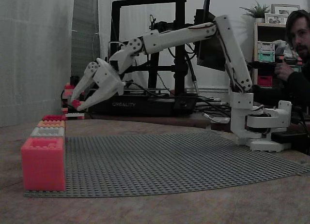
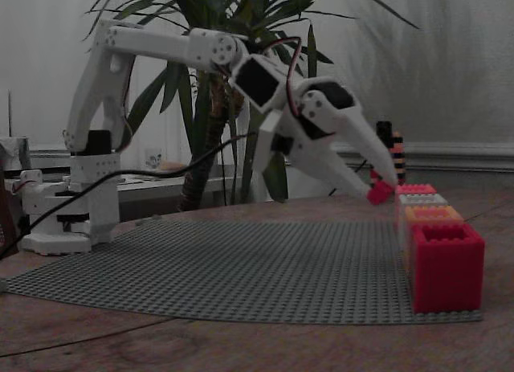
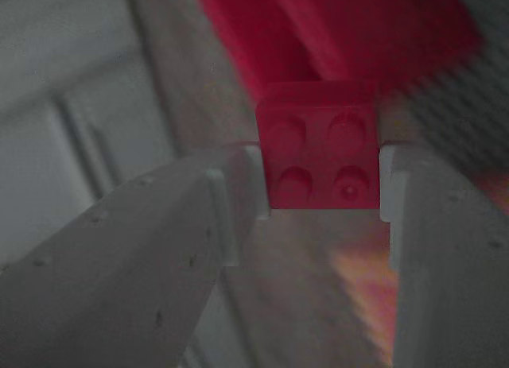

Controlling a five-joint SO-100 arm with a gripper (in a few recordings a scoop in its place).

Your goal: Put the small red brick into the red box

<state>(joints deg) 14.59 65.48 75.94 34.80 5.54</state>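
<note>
Sitting right between the two white fingertips is the small red brick [image 3: 321,154], studs facing the wrist camera, and each fingertip presses against one side of it, so the gripper [image 3: 321,181] is clamped on the brick with the jaws only as far apart as the brick is wide. In a fixed view the gripper [image 1: 77,104] hangs in the air at the far end of the row of boxes, tips pointing down and to the left, with the brick [image 1: 76,103] showing as a red dot at the tips. It's held up off to one side of the red box [image 1: 54,118], which is the farthest one in the row, and not touching it as far as I can tell. The other fixed view has the brick [image 2: 379,193] pinched at the tips just left of and a bit above the red box [image 2: 416,190]. All the boxes sit along one edge of the grey studded baseplate [image 1: 184,156].
</note>
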